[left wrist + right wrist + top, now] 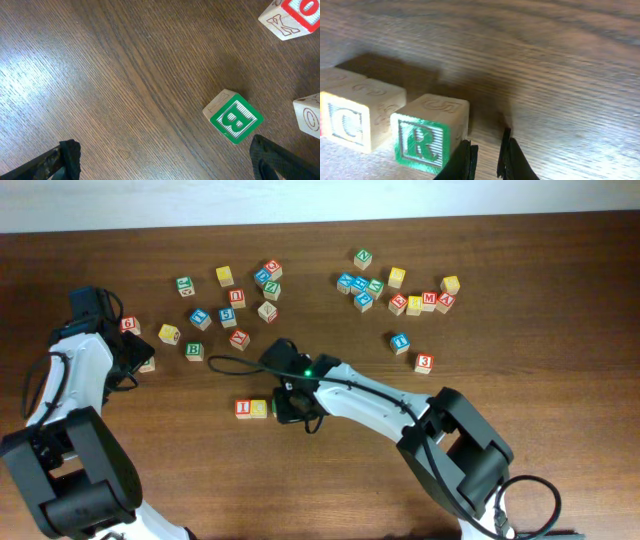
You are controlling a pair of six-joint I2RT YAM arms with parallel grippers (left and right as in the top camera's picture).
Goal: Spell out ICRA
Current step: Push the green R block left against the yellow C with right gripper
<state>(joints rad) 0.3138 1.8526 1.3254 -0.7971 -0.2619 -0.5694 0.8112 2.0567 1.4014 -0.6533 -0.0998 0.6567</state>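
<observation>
Neatly, R cube [422,142] stands upright beside C cube [350,122].

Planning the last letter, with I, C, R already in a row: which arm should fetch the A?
Right, probably. The A lies far to the right, on that arm's own side, and the right gripper, shut beside the R, is nearer. The left gripper hangs open far left, near the B.

Dark brown wood-grain table [560,370], pale strip [320,200] along its far edge, soft glare on the grain
</observation>
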